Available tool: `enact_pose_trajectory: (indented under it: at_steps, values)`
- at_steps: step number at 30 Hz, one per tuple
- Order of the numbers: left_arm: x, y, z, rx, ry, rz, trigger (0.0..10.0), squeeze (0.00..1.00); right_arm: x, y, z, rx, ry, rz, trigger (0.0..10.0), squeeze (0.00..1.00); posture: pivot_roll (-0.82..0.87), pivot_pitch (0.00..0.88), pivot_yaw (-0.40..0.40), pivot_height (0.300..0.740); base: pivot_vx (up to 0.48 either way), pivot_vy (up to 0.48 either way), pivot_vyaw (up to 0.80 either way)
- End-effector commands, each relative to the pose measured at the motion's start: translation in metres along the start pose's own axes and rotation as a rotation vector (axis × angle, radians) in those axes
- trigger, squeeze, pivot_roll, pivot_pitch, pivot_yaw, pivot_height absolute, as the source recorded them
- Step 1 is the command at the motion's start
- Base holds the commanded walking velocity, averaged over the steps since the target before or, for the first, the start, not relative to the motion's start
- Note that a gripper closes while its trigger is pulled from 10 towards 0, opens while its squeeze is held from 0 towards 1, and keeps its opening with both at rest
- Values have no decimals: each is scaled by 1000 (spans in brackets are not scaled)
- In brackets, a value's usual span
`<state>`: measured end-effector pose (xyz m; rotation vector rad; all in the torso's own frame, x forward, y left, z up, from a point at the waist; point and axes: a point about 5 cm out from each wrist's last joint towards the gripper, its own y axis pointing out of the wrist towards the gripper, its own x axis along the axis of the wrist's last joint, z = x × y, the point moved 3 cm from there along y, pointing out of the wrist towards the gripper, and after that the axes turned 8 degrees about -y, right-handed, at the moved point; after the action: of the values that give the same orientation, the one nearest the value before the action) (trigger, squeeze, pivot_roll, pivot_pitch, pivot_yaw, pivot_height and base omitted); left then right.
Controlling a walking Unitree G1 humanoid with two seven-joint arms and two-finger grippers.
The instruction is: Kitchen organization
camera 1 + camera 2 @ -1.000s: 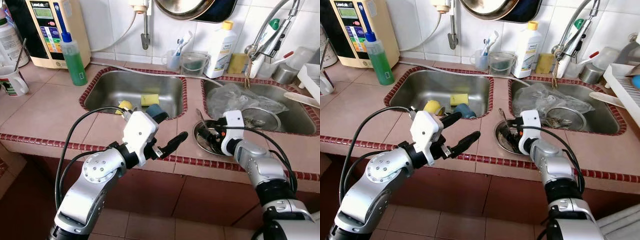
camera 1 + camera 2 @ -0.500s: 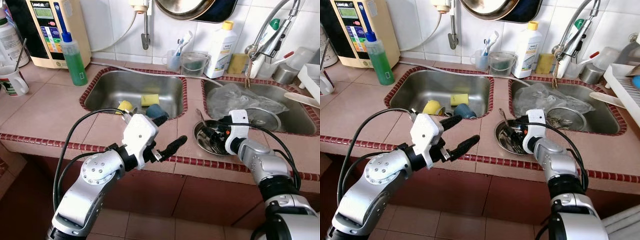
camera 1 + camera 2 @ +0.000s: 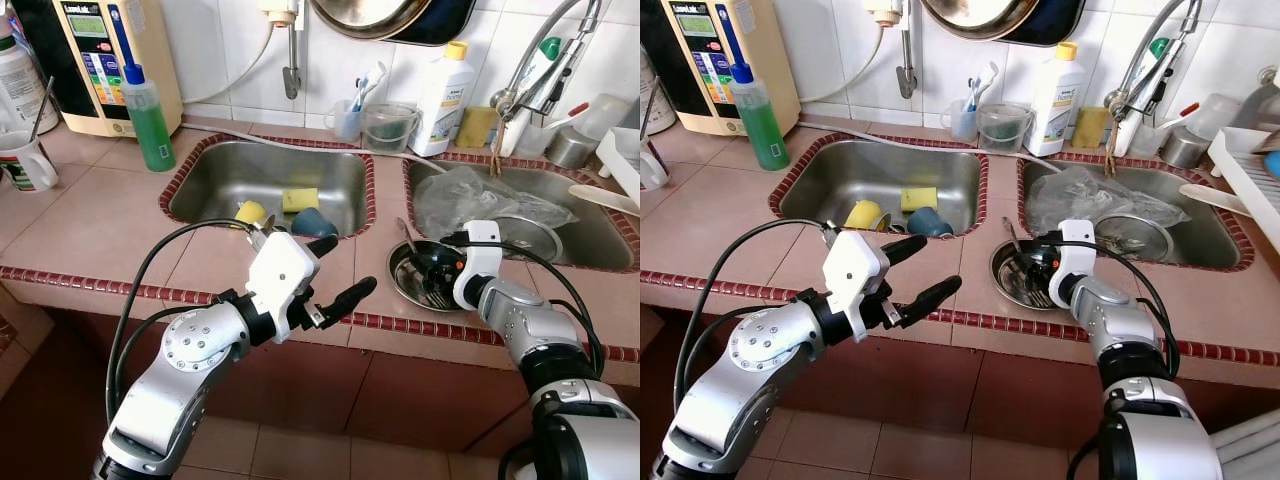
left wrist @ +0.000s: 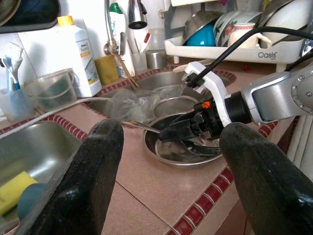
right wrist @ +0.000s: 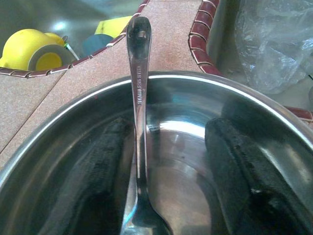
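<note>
While inside bowl (image 5: 274, 112): right fingers (image 5: 239, 161) spread.

Fork (image 5: 138, 122) in bowl (image 3: 400, 285) between two sinks (image 3: 215, 180).

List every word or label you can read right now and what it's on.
"Oasis" on the front of the white dish rack.
"STAINLESS", roughly, stamped on the fork handle lying in the steel bowl; not fully sharp.
Water purifier panel labels: too small.
White bottle label: blurred.

head pair: down over counter | wrists: close | shared: steel bowl (image 3: 1025, 275)
</note>
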<state>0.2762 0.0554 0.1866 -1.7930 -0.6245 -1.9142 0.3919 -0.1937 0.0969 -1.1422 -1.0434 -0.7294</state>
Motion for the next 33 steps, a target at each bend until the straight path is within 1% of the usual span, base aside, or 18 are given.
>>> enact_pose_trajectory:
  at_steps: [1, 27, 28, 29, 30, 31, 33]
  values:
    - [2, 0, -3, -14, 15, 2, 10000, 0, 7, 0, -3, -2, 3, -19, 941, 0, 11, 10, -31, 740, 0, 0, 0]
    - [2, 1, -3, -13, 15, 1, 10000, 0, 7, 0, -3, -2, 5, -19, 941, 0, 11, 10, -31, 740, 0, 0, 0]
    - [3, 1, -3, -6, 13, -5, 10000, 0, 11, 1, -2, 13, -4, -20, 10000, 0, 23, 6, -43, 740, 0, 0, 0]
    - [4, 2, -4, -1, 11, -10, 10000, 0, 14, 2, -2, 20, -9, -22, 10000, 565, 23, 5, -44, 740, 0, 0, 0]
    - [4, 2, -4, -1, 11, -10, 10000, 0, 14, 2, -2, 20, -9, -22, 10000, 565, 23, 5, -44, 740, 0, 0, 0]
    - [5, 3, -4, 4, 9, -14, 10000, 0, 17, 3, -1, 30, -14, -24, 10000, 1000, 23, 7, -45, 740, 0, 0, 0]
    - [5, 3, -4, 4, 8, -15, 10000, 0, 18, 3, -2, 24, -18, -29, 10000, 1000, 23, 8, -45, 740, 0, 0, 0]
